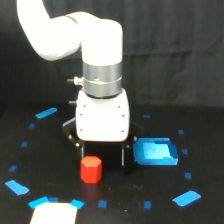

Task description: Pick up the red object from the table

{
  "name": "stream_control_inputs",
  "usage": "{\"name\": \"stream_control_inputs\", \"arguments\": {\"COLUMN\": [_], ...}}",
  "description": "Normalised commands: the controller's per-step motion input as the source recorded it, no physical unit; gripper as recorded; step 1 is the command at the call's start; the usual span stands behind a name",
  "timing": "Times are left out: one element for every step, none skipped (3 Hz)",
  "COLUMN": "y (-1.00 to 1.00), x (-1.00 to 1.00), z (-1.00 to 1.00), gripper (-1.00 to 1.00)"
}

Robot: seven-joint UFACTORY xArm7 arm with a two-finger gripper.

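1. one white patch [54, 214] sits nearest, at the table [125, 195] edge, clear of the work.
2. red hexagonal block [91, 169] stands upright on the table, just in front of the gripper [103, 152] and toward the exterior view's left of its middle.
3. gripper's dark fingers look spread, empty; centre them over the block before lowering, then close squarely on flat faces.
4. blue tray [156, 152] lies beside; keep clear.

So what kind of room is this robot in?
Probably a robot testing lab. A white robot arm hangs over a black table marked with bits of blue tape, with a dark curtain behind. Only test pieces are laid out: a red object and a blue tray.
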Motion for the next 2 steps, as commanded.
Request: {"name": "stream_control_inputs", "arguments": {"y": [-0.59, -0.25], "x": [0.31, -0.29], "z": [-0.13, -0.49], "gripper": [0.59, 0.15]}}
